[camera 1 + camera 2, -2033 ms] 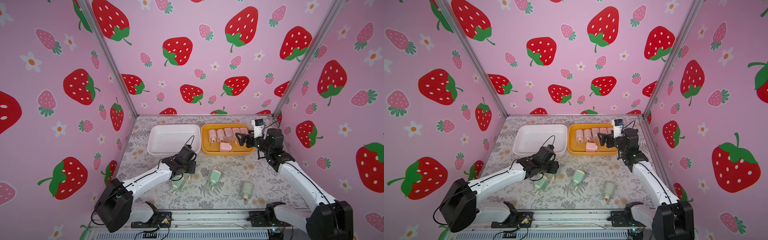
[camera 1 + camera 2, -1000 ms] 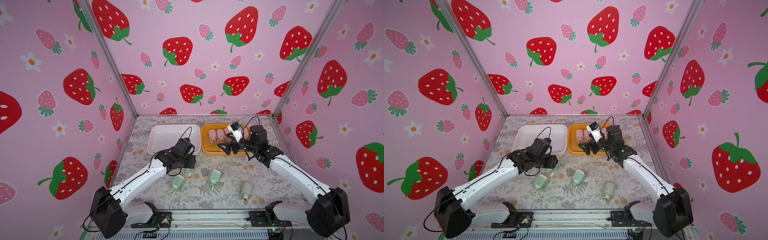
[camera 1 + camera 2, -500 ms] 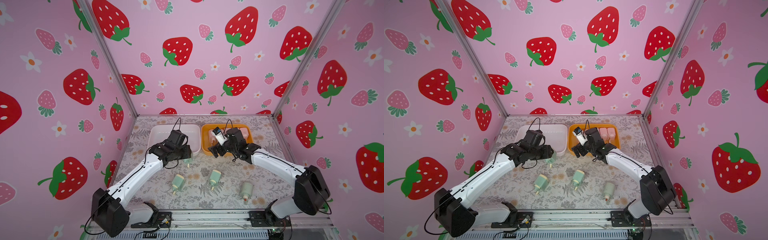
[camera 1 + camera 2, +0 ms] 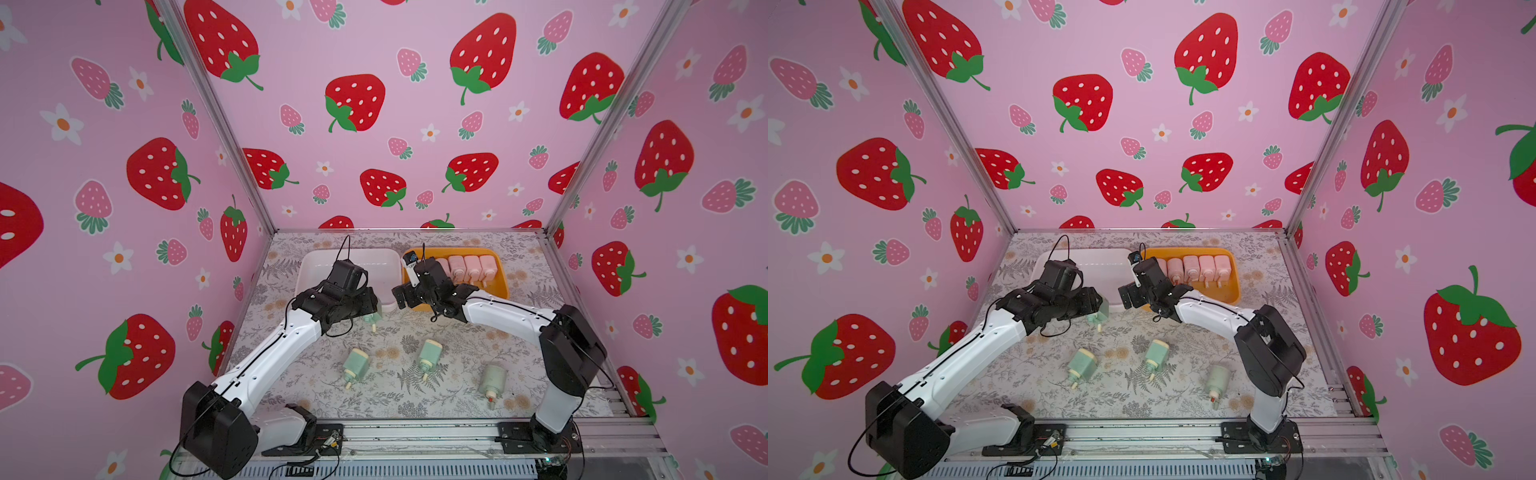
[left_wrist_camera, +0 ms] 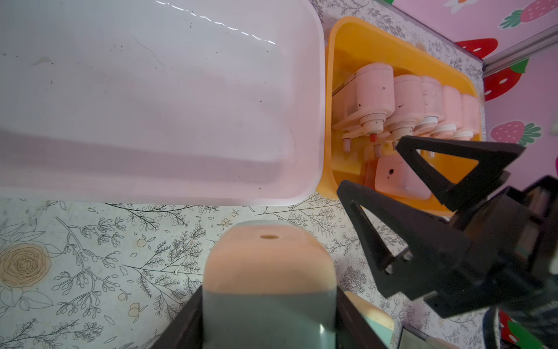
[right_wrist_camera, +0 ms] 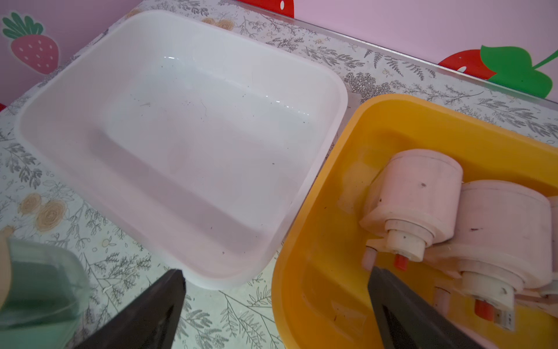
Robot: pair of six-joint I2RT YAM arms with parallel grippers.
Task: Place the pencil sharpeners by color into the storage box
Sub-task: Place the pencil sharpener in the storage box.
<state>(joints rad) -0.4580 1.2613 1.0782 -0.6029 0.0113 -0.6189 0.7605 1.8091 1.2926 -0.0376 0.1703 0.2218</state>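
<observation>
My left gripper is shut on a mint green pencil sharpener, held above the table just in front of the white storage box, which holds nothing. Several pale pink pencil sharpeners stand in a row in the orange storage box, and one more pink sharpener lies in front of them. My right gripper is open and holds nothing. It hovers over the orange box's near left corner, facing the left gripper. Three green sharpeners lie on the table nearer the front.
The two boxes stand side by side at the back of the floral table, close to the rear wall. Pink strawberry walls close in three sides. A metal rail runs along the front edge.
The left arm has lifted the green sharpener and carried it back toward the white box. The right arm has swung left across the orange box to its near left corner, staying open.
</observation>
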